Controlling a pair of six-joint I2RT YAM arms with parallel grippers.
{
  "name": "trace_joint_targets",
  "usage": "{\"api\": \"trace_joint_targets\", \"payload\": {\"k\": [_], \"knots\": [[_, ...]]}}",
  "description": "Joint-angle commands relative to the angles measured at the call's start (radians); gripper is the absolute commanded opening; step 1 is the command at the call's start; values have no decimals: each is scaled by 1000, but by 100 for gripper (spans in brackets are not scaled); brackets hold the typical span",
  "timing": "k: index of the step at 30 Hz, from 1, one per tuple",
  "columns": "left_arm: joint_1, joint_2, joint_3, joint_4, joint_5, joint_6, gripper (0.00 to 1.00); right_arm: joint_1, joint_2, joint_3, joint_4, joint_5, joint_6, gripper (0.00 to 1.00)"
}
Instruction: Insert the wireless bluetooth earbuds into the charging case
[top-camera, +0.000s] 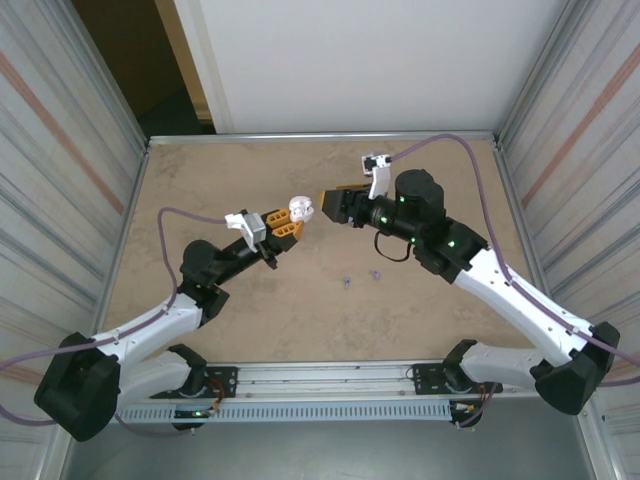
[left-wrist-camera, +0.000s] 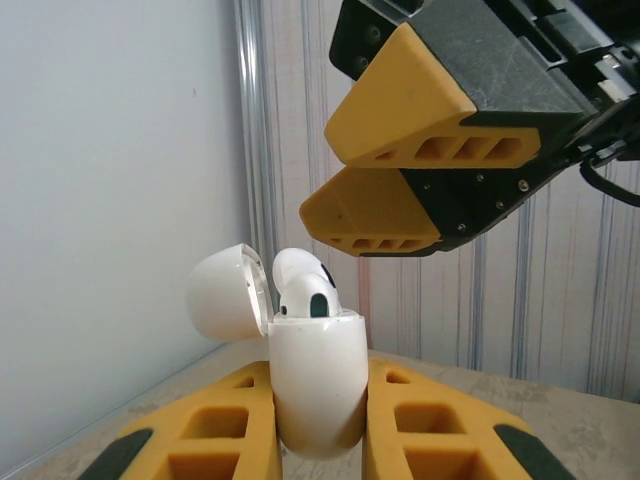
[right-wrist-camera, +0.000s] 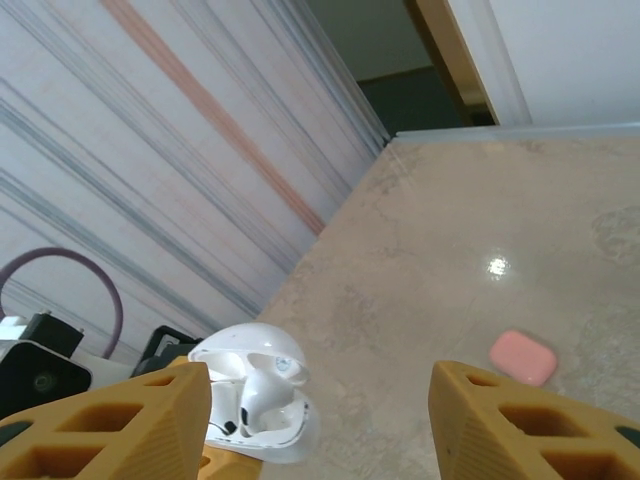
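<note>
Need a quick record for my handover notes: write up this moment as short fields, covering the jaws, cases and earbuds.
left jaws: shut on the white charging case, case upright
lid: open
white earbud: in the case, top standing above the rim
right jaws: open, empty, close to the case
purple earbuds: two, loose on the table
pink case: closed, lying on the table

An earbud (left-wrist-camera: 305, 290) sits in the charging case (top-camera: 301, 209), held in the left gripper (top-camera: 288, 226) — right gripper (top-camera: 328, 203) just right of it. Two loose earbuds (top-camera: 375, 273) lie nearer.
</note>
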Motion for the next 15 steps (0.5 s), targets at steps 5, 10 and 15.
{"api": "trace_joint_targets", "payload": {"k": [5, 10, 15], "knots": [[-8, -13, 3, 70, 38, -26, 0, -34, -1, -13, 34, -112, 17, 63], [-9, -14, 3, 72, 43, -29, 0, -33, 37, 13, 45, -145, 21, 64], [-9, -15, 3, 74, 43, -31, 0, -33, 64, 25, 48, -159, 25, 64]]}}
